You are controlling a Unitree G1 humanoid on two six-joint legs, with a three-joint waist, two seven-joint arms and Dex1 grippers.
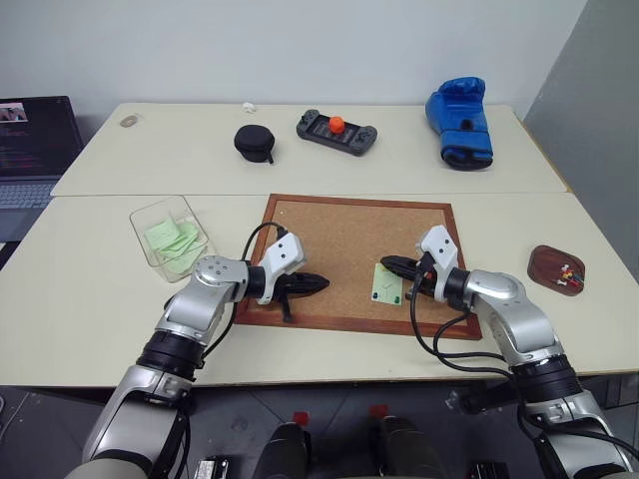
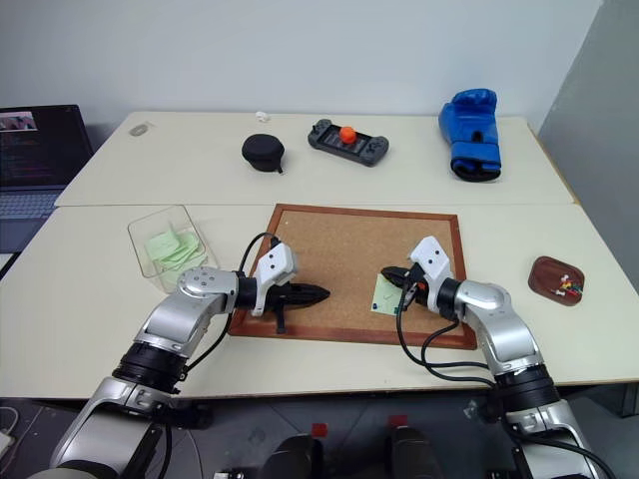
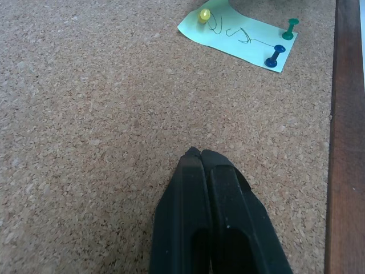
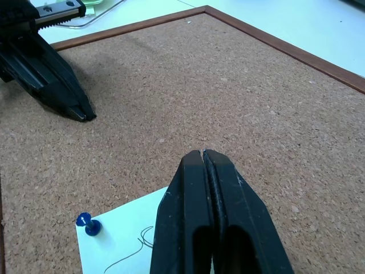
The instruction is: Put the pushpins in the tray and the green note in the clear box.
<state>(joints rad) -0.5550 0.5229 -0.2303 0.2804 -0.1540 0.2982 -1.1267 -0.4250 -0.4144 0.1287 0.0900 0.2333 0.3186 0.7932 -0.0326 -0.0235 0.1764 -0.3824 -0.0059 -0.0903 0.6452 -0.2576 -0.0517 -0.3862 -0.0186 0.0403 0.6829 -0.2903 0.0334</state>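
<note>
Head views: green note (image 1: 387, 283) pinned on cork board (image 1: 339, 239); clear box (image 1: 170, 238) at the desk's left with green slips inside; tray (image 1: 557, 269) at right with pushpins (image 1: 568, 272) | Left wrist: left tool (image 3: 201, 155) clenched, empty, over cork; yellow pin (image 3: 204, 15), green pin (image 3: 291, 28), blue pin (image 3: 274, 56) on the note | Right wrist: right tool (image 4: 203, 155) clenched, empty, above the note's edge.

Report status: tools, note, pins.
Left tool shut, empty, over cork board. Right tool shut, empty, at green note. Note pinned: yellow, green, blue pushpins. Nothing in the way.
</note>
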